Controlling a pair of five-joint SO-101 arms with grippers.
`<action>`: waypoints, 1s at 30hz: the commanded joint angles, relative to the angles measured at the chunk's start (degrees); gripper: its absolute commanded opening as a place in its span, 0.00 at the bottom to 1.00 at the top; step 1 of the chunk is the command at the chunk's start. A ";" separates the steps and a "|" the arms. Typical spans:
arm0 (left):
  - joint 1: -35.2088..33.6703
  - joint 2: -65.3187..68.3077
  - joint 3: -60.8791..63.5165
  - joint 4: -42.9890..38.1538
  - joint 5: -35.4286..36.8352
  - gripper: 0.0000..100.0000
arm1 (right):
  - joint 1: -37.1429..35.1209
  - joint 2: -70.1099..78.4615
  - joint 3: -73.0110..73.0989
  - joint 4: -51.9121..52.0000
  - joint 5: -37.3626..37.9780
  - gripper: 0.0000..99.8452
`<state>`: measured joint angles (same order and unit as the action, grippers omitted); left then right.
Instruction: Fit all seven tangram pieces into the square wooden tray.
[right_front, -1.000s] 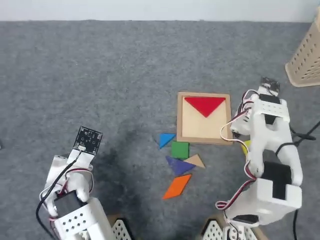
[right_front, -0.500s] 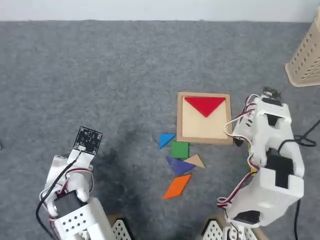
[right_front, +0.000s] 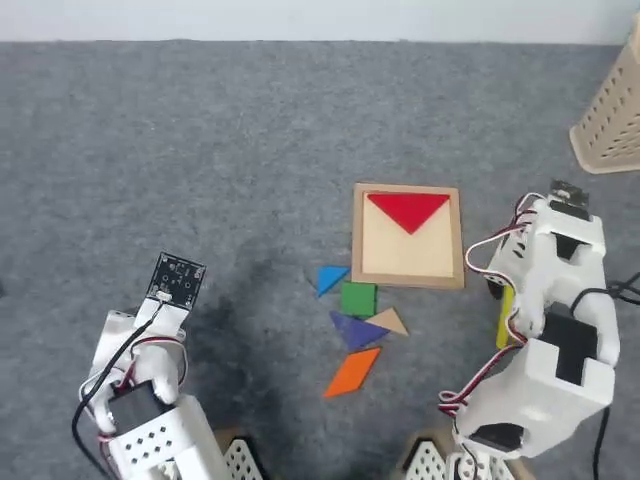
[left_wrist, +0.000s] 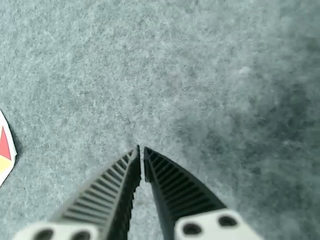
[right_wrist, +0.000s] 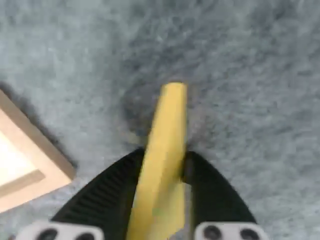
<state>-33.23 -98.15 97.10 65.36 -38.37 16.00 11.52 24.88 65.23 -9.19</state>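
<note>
The square wooden tray lies right of centre on the grey carpet, and its corner shows in the right wrist view. A red triangle fills its far part. My right gripper is closing on a yellow piece, on edge just right of the tray; the piece peeks out under the arm. Blue triangle, green square, purple triangle, tan triangle and orange parallelogram lie in front of the tray. My left gripper hangs shut over bare carpet at the near left.
A perforated beige basket stands at the far right edge. A slip of paper with red and yellow print lies on the carpet near the left gripper. Open carpet stretches behind and left of the tray.
The right arm has moved slightly nearer, still by the tray's edge, closing on the yellow piece. The tray has not moved. The left arm has kept still.
</note>
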 joint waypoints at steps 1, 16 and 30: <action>0.00 0.26 -0.22 0.18 -0.70 0.01 | -0.04 -1.10 -0.53 0.22 4.40 0.02; 0.00 0.26 -0.22 0.18 -0.70 0.01 | -0.75 -20.79 -7.56 13.58 12.92 0.01; 0.00 0.26 -0.22 0.18 -0.88 0.01 | -34.24 -20.09 -16.26 10.15 8.70 0.01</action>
<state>-33.23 -98.15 97.10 65.36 -38.37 -12.48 -10.64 14.86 77.45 2.24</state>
